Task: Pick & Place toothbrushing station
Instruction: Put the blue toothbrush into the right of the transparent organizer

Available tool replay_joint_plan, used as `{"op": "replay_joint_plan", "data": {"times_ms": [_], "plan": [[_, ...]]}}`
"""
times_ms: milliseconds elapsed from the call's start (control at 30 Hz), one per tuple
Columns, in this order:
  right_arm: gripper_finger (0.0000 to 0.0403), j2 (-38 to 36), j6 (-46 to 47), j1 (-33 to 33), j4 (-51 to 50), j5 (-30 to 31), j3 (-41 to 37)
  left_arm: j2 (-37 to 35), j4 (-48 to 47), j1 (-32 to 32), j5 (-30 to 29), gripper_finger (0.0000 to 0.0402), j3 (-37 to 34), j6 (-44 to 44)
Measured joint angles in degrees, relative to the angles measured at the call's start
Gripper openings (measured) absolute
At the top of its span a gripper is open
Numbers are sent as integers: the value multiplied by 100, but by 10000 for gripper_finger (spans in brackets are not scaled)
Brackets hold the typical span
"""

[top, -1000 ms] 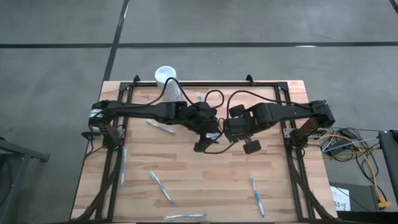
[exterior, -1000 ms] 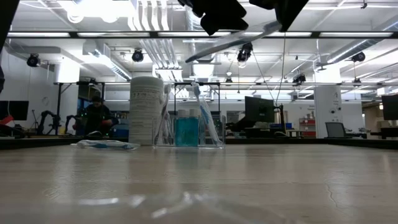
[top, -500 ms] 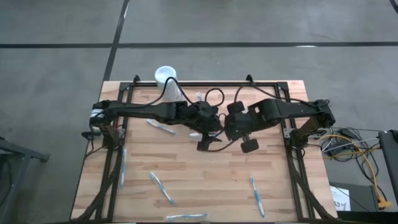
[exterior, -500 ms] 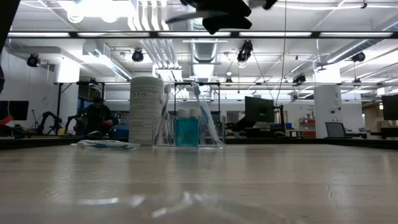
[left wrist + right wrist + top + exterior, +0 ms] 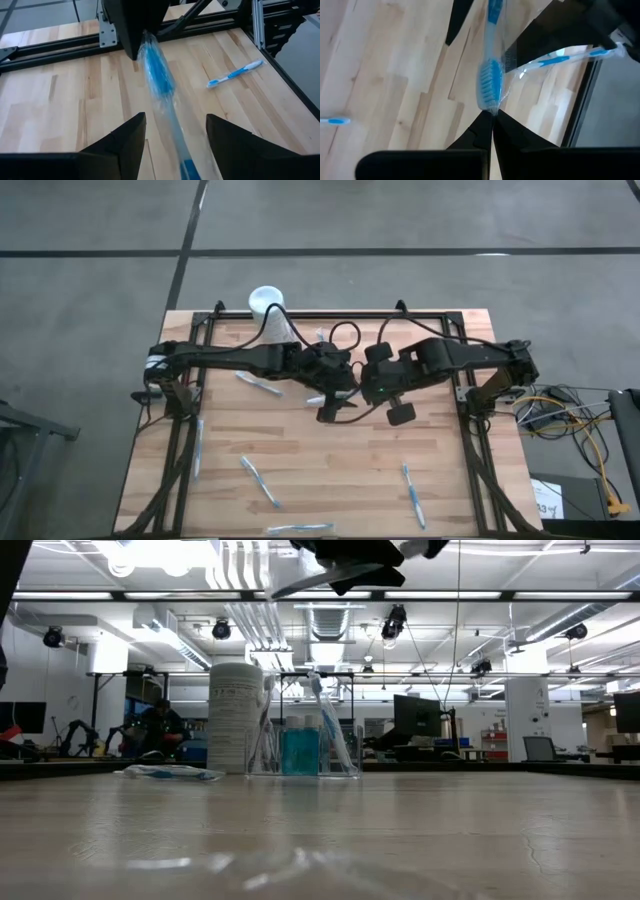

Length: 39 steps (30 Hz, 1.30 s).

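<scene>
Blue wrapped toothbrush [image 5: 489,85] is pinched tight in the right gripper [image 5: 491,115], and the left gripper [image 5: 175,119] is spread wide around it. The right arm slid in closer this last second, so probably a handover. The clear toothbrushing station [image 5: 303,745] sits untouched just beside the white cylinder [image 5: 235,718].

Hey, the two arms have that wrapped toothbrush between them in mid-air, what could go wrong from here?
1. The right gripper pinches only the wrapper's end of the wrapped toothbrush, so it may slip free.
2. The left gripper is open around it; letting go before it shuts would probably drop it onto the table.
</scene>
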Motion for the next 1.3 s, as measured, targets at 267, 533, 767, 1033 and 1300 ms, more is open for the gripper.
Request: {"op": "replay_joint_plan", "data": {"times_ms": [267, 533, 767, 1033, 1300], "plan": [[8, -2, -19, 0, 251, 20, -1, 0, -4, -4, 33, 199, 0, -4], [8, 26, -2, 0, 236, 22, 1, 0, -11, -4, 33, 108, 0, -354], [8, 26, -2, 0, 238, 16, 1, 0, -14, 0, 7, 18, 0, -369], [8, 26, 260, -1, 238, 20, 1, 0, -13, 0, -4, 28, 0, -365], [8, 24, 947, 0, 238, 7, 1, 0, -4, 2, -15, 11, 0, -306]]}}
